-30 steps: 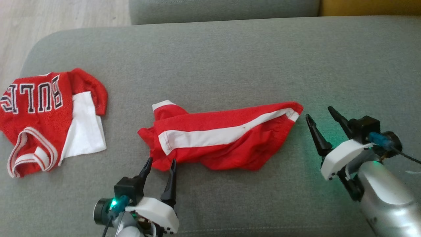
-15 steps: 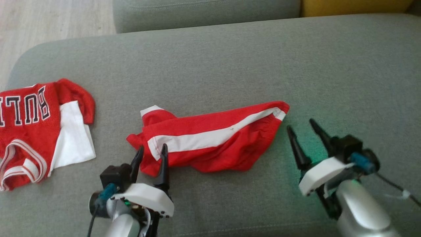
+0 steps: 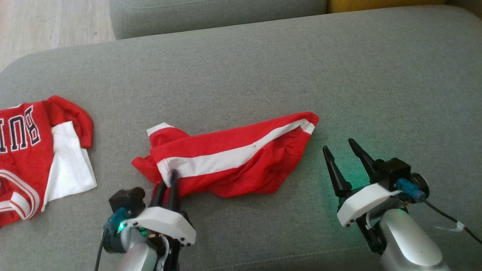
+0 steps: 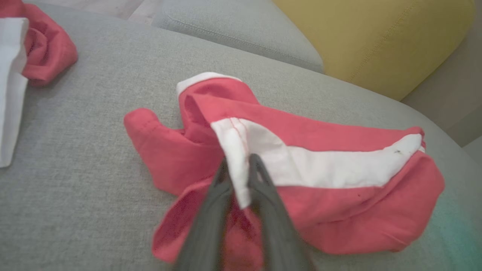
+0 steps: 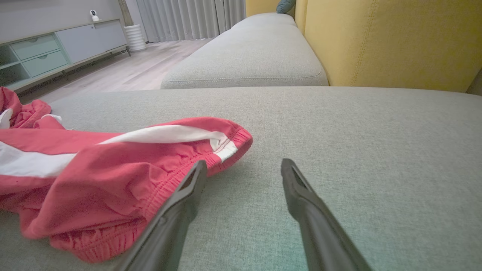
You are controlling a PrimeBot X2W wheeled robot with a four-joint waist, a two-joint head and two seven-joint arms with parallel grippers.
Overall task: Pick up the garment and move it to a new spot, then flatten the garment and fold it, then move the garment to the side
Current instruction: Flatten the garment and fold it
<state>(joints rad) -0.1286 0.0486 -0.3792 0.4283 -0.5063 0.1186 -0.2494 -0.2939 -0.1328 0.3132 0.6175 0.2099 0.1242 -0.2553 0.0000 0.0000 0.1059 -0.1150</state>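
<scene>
Upside-down white-edged dark letters "BU" — on the red jersey (image 3: 22, 165)

Looks like a living room in a home. Wide grey sofa (image 5: 339, 124) in front, with a yellow back cushion (image 5: 395, 41) rising behind it. Second grey seat (image 5: 248, 56) at the sofa's far edge. Beyond the sofa, pale wooden floor (image 5: 131, 71). Across that floor from the sofa, a low cabinet (image 5: 45, 52) with drawers and long grey curtains (image 5: 188, 19) hanging to the floor.
</scene>
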